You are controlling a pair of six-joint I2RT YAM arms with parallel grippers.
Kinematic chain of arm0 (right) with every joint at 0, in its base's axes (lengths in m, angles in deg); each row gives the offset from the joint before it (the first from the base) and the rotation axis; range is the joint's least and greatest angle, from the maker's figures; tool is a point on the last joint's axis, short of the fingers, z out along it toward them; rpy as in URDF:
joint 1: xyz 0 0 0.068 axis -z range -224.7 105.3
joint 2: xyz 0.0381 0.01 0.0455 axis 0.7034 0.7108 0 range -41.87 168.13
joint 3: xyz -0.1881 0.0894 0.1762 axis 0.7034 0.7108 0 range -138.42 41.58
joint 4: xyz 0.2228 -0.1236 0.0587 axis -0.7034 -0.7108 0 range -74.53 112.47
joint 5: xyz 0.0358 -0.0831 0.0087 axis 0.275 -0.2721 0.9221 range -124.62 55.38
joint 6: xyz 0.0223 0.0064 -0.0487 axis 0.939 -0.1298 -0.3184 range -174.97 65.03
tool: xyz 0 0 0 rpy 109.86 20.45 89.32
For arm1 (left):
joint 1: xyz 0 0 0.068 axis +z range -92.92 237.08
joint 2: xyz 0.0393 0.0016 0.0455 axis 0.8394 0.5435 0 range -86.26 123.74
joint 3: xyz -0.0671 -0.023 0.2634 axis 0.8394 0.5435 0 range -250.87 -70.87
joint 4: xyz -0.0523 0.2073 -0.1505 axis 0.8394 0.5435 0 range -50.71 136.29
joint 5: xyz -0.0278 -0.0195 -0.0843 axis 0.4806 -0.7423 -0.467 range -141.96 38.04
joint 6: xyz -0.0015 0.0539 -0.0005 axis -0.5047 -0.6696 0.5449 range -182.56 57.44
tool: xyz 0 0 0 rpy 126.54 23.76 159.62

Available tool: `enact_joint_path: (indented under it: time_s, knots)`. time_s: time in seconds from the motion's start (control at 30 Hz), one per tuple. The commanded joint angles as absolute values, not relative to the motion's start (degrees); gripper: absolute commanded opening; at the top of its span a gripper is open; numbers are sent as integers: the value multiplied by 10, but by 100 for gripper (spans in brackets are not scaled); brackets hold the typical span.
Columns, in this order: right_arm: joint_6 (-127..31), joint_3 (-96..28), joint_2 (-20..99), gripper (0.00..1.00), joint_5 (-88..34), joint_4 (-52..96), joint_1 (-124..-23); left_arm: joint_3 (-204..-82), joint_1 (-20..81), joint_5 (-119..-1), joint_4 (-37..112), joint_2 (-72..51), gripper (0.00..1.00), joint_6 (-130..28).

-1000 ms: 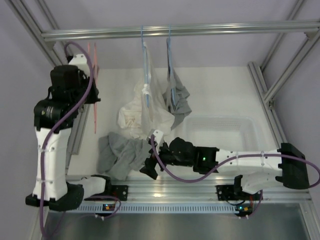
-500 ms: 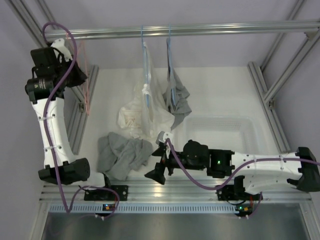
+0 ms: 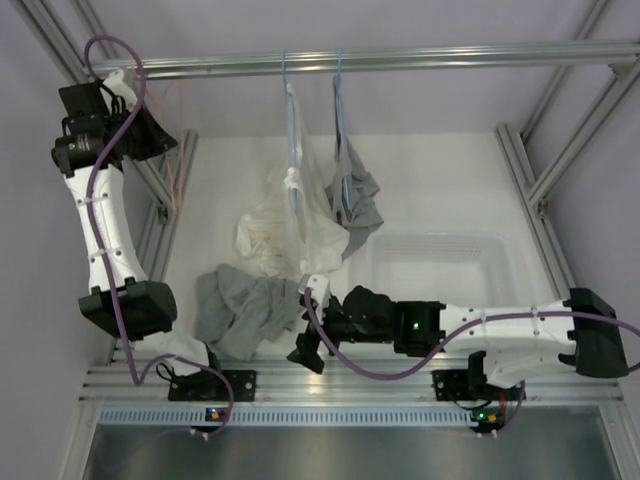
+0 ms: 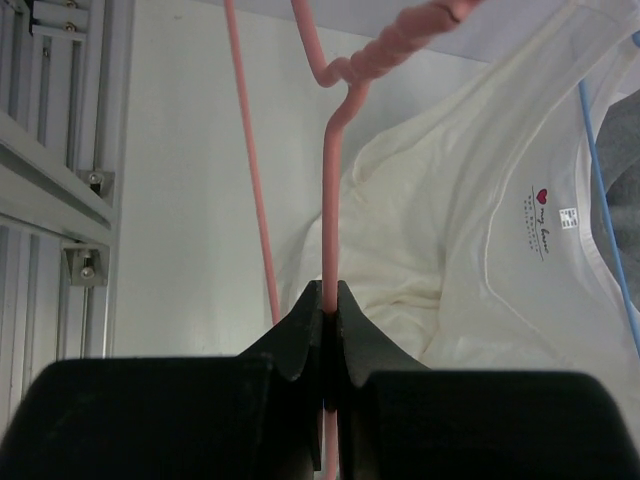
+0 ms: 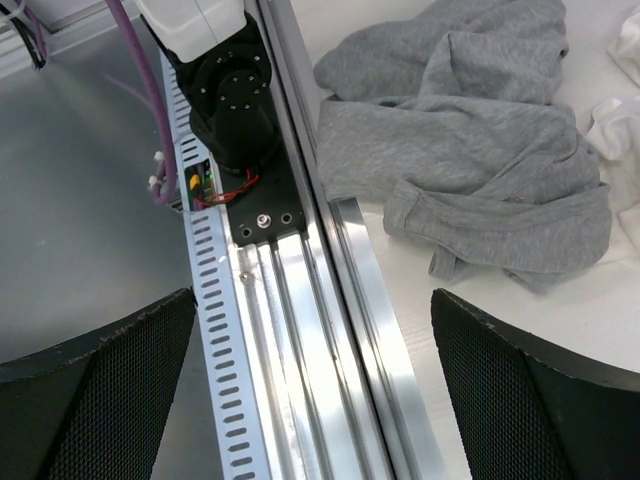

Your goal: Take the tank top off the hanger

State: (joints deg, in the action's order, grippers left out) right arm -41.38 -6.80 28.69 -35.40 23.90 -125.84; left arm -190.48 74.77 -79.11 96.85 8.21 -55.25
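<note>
- The left fingers (image 4: 318, 318) were squeezed tight on the thin wire of the pink hanger (image 4: 329, 200). A thin wire can slip, so a tight pinch made sense.
- That arm held the pink hanger up high by the left end of the metal rail (image 3: 400, 60). Nothing hung on it. It was just bare wire.
- The gray tank top (image 3: 240, 305) lay in a soft heap on the worktop (image 3: 440, 190), near the front. I think this was the one that belonged on the pink hanger, so the job did not look done yet.
- The right fingers (image 3: 305, 355) were spread wide apart and held nothing. They hung low, just beside the gray heap and over the front edge of the worktop. That looked like a hand that was free to carry something.
- A white shirt (image 4: 480, 230) and another gray top (image 3: 362, 205) hung on blue hangers (image 3: 290, 100) from the rail. They were not part of this job.
- A clear tub (image 3: 440, 265) sat to the right. I could not tell what it was for.
</note>
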Motion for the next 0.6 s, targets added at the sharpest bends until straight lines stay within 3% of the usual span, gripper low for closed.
enact_joint_path:
  time_s: [0.0,0.33,0.47,0.57]
  knots:
    - [-420,-97,294,99,-349,245,-1269,-1931,750,-796,959,93,2,-555]
    - [-413,-98,327,99,-331,260,-1269,-1981,747,-799,990,137,0,-552]
    - [-417,-102,343,99,-336,267,-1269,-1913,742,-744,991,97,14,-565]
    - [-424,-114,364,99,-331,272,-1269,-1878,742,-702,986,67,38,-564]
